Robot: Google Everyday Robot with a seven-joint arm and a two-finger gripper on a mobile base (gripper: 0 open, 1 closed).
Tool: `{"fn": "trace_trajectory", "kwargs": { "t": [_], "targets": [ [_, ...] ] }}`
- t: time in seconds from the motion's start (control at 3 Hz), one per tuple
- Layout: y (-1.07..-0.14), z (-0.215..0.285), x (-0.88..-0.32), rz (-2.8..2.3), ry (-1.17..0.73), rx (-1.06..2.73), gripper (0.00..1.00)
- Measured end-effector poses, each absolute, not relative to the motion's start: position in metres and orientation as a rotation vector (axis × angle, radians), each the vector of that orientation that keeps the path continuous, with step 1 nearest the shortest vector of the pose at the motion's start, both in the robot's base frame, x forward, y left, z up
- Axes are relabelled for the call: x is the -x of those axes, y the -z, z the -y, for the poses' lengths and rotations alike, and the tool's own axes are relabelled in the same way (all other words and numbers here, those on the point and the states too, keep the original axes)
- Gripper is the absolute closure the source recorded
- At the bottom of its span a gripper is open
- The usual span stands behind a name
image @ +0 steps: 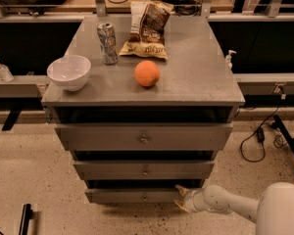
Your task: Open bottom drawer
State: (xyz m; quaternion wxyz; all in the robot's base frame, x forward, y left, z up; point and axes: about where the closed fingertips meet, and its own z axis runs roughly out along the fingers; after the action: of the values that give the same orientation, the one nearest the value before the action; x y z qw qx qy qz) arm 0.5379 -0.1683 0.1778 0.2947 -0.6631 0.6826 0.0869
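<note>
Down at floor level now: the end effector (182,199) sits low at the right end of the bottom drawer (132,196), right up against the corner of its front, with the white arm (225,205) reaching in from the lower right. It's nearly closed, but whether it has any hold on the drawer, I can't tell from here. The drawer is the lowest and slimmest of the three grey fronts, under the middle drawer (144,170) and the top drawer (144,138), and its small knob (145,198) at the centre is untouched, well left of the end effector.

That's the worry. It's at the edge, not the knob, so a pull from here looks likely to slip off the flat front or drag one side only. An off-centre tug could skew the drawer on its runners and jam it. If the contact rides up, it may catch the middle drawer's lower lip instead and bring out the wrong one.

Also watch the tabletop (196,77): a white bowl (68,72), a can (107,43), a chip bag (148,28) and an orange (147,73) stand loose up there. A hard yank that jolts the cabinet could send the orange rolling or tip the upright can
</note>
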Motion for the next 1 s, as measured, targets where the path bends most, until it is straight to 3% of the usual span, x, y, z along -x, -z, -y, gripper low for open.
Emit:
{"fn": "trace_trajectory", "kwargs": {
  "t": [0.33, 1.0],
  "targets": [
    [-0.1782, 0.1683, -0.5379, -1.817, -0.231, 1.765, 0.88],
    [-0.1793, 0.1683, -0.5379, -1.817, -0.231, 1.765, 0.47]
  ]
}}
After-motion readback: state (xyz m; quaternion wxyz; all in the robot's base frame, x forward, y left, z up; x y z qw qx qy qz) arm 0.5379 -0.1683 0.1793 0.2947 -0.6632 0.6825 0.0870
